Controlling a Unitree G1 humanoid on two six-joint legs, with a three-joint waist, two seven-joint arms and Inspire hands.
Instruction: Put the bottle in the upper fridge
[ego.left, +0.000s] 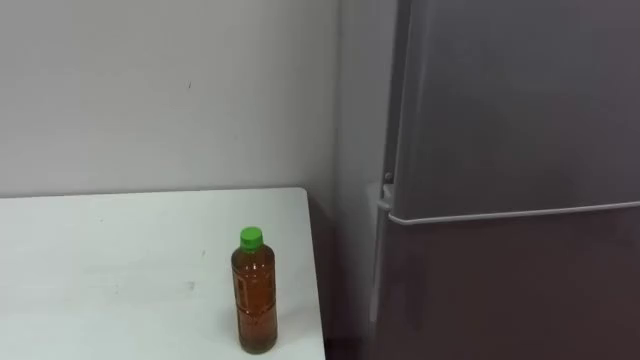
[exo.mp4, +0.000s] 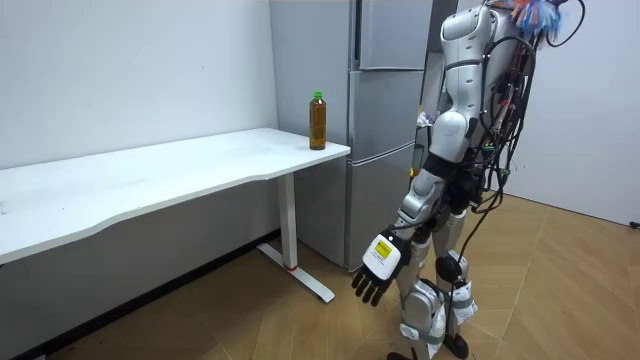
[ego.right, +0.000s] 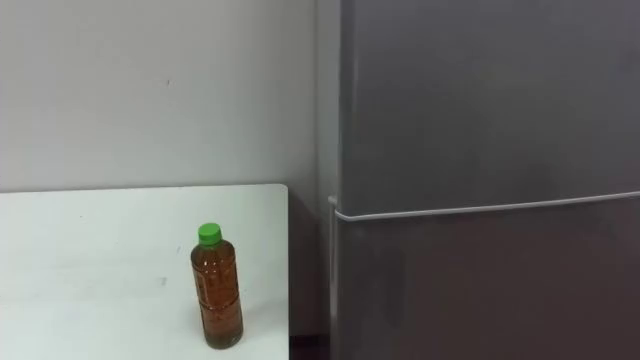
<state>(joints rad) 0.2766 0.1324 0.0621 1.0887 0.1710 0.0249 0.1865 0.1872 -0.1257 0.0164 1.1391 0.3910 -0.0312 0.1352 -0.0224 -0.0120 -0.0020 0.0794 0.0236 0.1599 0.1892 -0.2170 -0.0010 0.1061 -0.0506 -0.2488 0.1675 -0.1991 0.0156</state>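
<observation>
A clear bottle of amber drink with a green cap stands upright on the white table, close to the table's right end. Right of it is a grey three-door fridge; all doors are closed, and a pale seam divides one door from the next. In the room view I stand on the wooden floor about a step from the fridge and the bottle. My left hand hangs at thigh height, fingers relaxed and holding nothing.
The long table runs along the wall toward the room view's left, on a white leg. A narrow gap separates the table's end from the fridge's side. Open floor lies around me.
</observation>
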